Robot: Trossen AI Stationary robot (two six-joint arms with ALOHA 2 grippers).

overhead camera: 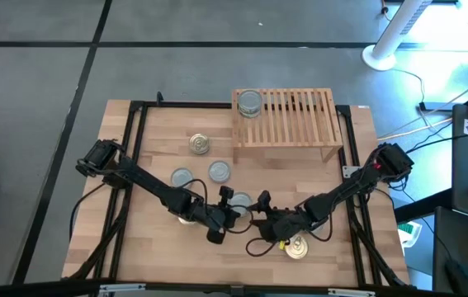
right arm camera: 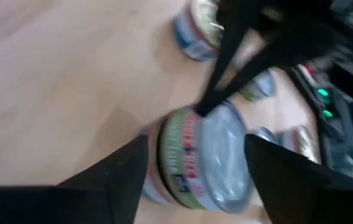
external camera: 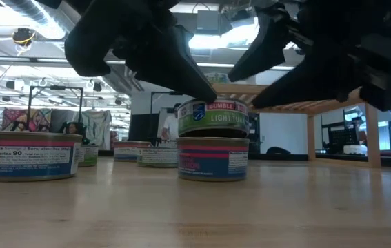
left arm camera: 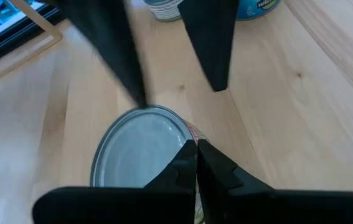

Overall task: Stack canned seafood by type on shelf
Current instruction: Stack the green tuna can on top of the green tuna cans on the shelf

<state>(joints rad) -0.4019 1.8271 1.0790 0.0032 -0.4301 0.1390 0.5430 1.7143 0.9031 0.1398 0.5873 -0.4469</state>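
Observation:
Two tins are stacked near the table's front middle. A green-labelled tuna tin (external camera: 214, 117) with a silver top sits on a pink-and-blue tin (external camera: 212, 158). My left gripper (overhead camera: 227, 213) is shut and comes at the stack from the left, slanting down. My right gripper (right arm camera: 195, 168) is open and comes from the right. Its fingers stand at the right side of the top tin (right arm camera: 201, 158), and I cannot tell whether they touch it. The light-wood slatted shelf (overhead camera: 291, 120) stands at the far edge with one silver-topped tin (overhead camera: 250, 102) on its left end. My left gripper sets its shut fingertips (left arm camera: 195, 155) on the top tin's silver lid (left arm camera: 142, 146), near the rim at the table's front. The fingers slant down from the table's left. The tin sits upright on the tin below it.
Two silver-topped tins (overhead camera: 182, 177) (overhead camera: 219, 172) and a gold-topped one (overhead camera: 200, 144) stand left of centre. Another gold-topped tin (overhead camera: 297, 247) sits under my right arm near the front edge. A blue-labelled tin (external camera: 29, 155) stands at the front left. Black frame rails (overhead camera: 134, 132) run along the table's sides.

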